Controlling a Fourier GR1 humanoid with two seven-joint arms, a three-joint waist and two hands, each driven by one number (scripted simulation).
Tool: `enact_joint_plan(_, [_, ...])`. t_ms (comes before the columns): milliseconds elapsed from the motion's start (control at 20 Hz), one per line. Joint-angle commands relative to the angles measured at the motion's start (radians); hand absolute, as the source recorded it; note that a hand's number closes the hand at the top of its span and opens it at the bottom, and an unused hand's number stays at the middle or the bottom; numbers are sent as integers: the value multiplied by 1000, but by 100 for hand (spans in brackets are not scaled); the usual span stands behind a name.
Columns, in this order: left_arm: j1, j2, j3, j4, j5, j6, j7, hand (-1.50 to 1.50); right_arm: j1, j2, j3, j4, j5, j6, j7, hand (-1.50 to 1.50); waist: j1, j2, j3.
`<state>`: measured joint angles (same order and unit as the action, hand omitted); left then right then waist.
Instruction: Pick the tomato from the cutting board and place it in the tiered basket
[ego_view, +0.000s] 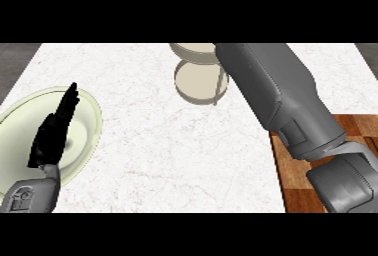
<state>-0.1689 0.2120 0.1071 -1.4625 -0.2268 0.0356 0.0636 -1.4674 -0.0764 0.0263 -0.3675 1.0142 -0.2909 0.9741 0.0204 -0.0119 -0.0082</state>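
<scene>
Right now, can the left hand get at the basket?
Probably yes: left hand rests open over the plate, with only counter between it and the basket. The right forearm covers only the basket's right side.

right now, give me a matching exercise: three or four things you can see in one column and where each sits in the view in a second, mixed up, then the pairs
Things:
1. left hand
2. cutting board
3. tiered basket
4. plate

Places:
A. top middle, partly behind the right forearm
B. left side of the counter
C. lower right corner
D. held open over the plate

Pairs: 1-D, 2-C, 3-A, 4-B
</scene>
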Motion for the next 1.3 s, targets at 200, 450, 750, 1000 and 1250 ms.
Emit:
enact_joint_plan(200, [25,-1,2,13,7,-15,-25,0,100,-10,-44,-108,-6,-215,-18,-150,-10,15,8])
enact_joint_plan(450, [-5,14,33,21,25,-19,-13,0,84,-15,-27,-220,48,-244,45,-150,-16,11,8])
enact_joint_plan(750, [13,22,44,9,9,-3,20,0,164,-101,-51,-418,57,-136,140,-150,-49,-1,9])
enact_joint_plan(1000, [77,38,67,-31,33,-21,4,0,282,-65,-75,-658,36,-68,238,-150,-74,-17,9])
enact_joint_plan(1250, [99,24,63,-28,18,0,-6,0,471,-38,-33,-962,27,33,255,-150,-103,-26,9])
